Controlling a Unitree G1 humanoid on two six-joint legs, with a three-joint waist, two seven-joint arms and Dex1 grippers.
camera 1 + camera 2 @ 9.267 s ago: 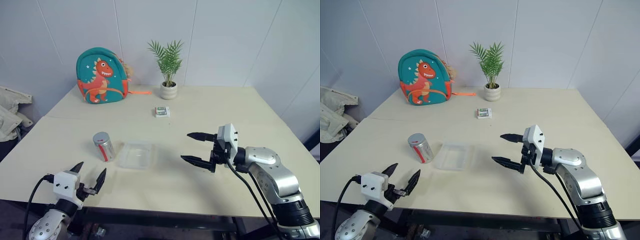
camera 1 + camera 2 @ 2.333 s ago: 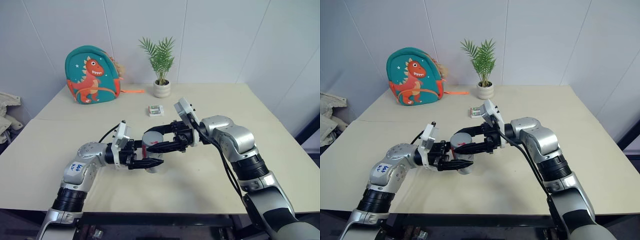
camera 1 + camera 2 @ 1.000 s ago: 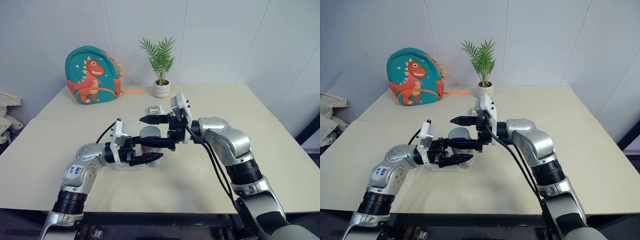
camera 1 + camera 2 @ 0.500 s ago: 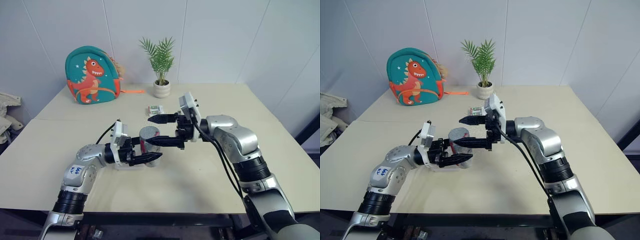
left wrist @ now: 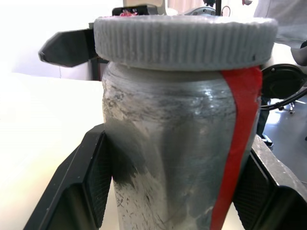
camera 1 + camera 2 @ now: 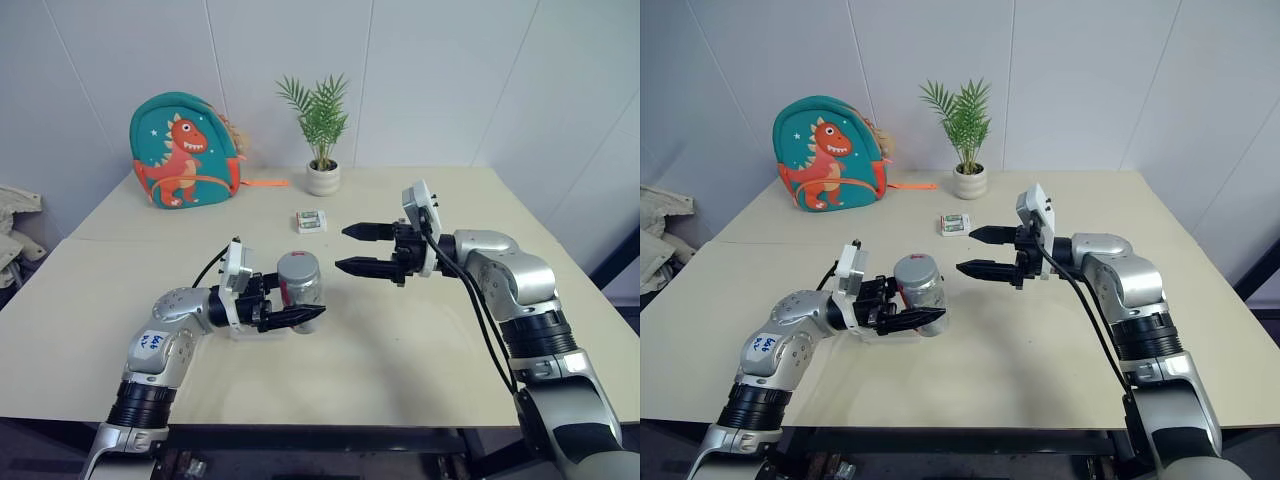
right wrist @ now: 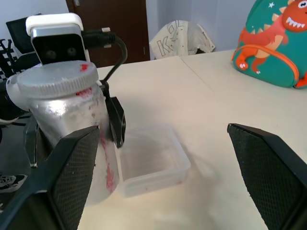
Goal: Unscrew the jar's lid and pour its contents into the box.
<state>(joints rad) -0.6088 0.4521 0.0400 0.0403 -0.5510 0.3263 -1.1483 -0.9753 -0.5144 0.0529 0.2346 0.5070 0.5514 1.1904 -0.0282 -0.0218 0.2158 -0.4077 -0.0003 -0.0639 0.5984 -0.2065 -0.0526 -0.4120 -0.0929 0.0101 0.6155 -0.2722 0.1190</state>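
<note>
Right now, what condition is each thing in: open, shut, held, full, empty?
Jar: upright, held above the table.
Lid: on the jar.
Left gripper: shut on the jar.
Right gripper: open, holding nothing, apart from the jar.
Box: open-topped, empty, on the table.
Dinosaur backpack: standing, closed.
Potted plant: upright.
Small packet: lying flat.

Upright capped jar [image 6: 299, 278] beside clear box [image 7: 151, 165]

jar [image 5: 177, 182] upright, clamped between left gripper [image 5: 175, 191] fingers [image 5: 79, 191] | lid [image 5: 184, 42] on, ribbed edge | red stripe down body | black fingertip [image 5: 64, 48] beyond lid
</note>
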